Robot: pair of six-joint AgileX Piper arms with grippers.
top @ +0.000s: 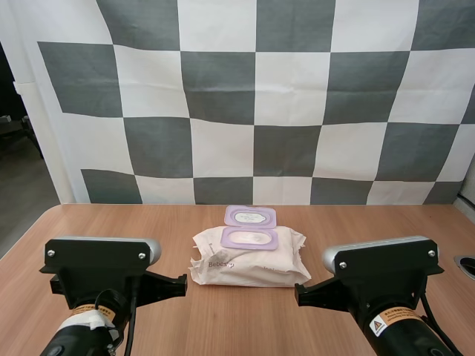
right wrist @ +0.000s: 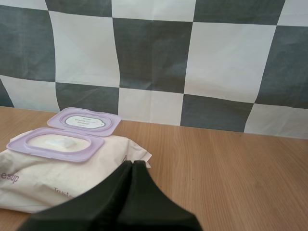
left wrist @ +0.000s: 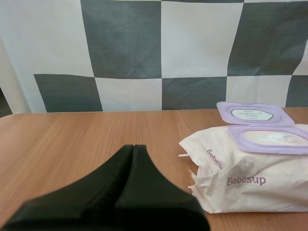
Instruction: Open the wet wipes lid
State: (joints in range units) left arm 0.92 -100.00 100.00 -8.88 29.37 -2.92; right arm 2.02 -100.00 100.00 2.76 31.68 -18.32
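Clear of table (top: pixel 111 230) edges, wet wipes pack (top: pixel 249 265), lid (top: pixel 251 216) open; left gripper (left wrist: pixel 133 149), right gripper (right wrist: pixel 132 164) closed, empty

The pack of wet wipes (top: pixel 249 257) lies mid-table (top: pixel 111 222), lid (top: pixel 250 216) flipped behind.

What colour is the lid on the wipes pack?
Light purple. The lid is flipped open and shows best in the right wrist view.

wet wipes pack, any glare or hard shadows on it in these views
High view: even light on the cream plastic wet wipes pack, a thin soft shadow along its near edge on the brown wooden table. Left wrist view: the crumpled end facing the camera looks greyer, no glare. Right wrist view: the open lilac plastic lid is evenly lit, no bright spots.
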